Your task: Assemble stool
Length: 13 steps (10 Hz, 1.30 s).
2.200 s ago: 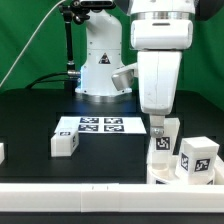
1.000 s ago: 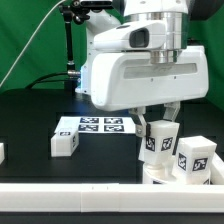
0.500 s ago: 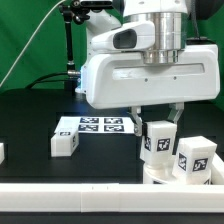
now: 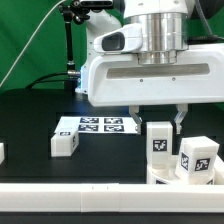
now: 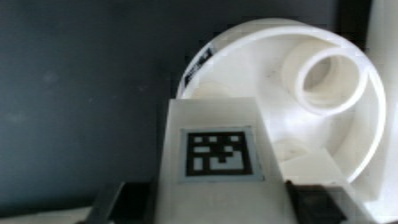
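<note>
In the exterior view, your gripper point(image 4: 157, 121) hangs with its jaws closed on the upright leg point(image 4: 160, 143) standing on the seat point(image 4: 163, 178). A second leg point(image 4: 197, 158) stands just beside it. A loose leg point(image 4: 65, 143) sits by the marker board point(image 4: 95, 125). The arm's wide housing blocks the table behind it. In the wrist view, the upright leg covers part of the seat, and the fingers point(image 5: 128, 202) have closed on it.

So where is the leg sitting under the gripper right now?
The leg stands upright on the seat at the exterior view's lower right, between the gripper's jaws, with another leg further right in that view.
</note>
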### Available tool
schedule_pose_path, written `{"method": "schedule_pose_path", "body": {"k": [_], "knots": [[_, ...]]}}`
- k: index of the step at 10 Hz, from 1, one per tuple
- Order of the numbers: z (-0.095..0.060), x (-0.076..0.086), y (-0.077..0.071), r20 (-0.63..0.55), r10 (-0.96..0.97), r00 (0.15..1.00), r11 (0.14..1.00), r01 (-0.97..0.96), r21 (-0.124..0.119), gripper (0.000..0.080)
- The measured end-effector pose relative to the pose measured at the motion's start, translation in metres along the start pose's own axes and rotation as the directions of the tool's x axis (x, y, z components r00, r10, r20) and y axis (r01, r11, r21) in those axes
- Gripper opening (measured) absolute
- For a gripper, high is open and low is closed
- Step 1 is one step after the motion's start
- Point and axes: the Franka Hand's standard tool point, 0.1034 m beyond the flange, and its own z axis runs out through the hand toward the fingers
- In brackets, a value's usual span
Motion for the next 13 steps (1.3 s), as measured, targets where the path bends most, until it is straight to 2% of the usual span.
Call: {"method": "schedule_pose_path", "body": {"k": [2, 5, 7, 10, 13], "knots": [[0.0007, -0.0024, -0.0025, -0.006, 0.215, 0.977, 0.977, -0.215, 0.006, 0.0343], [0.0013, -0.0037, -0.0034, 0.006, 0.512, 0.859, 0.859, -0.512, 0.023, 0.0343], [0.0015, -0.0045, -0.0043, 0.025, 0.686, 0.727, 0.726, -0.687, 0.030, 0.0343], [0.0027, -0.0051, -0.0054, 0.041, 0.837, 0.545, 0.544, -0.838, 0.044, 0.0343], [0.0035, -0.0059, -0.0056, 0.097, 0.963, 0.250, 0.247, -0.968, 0.042, 0.0343]]}}
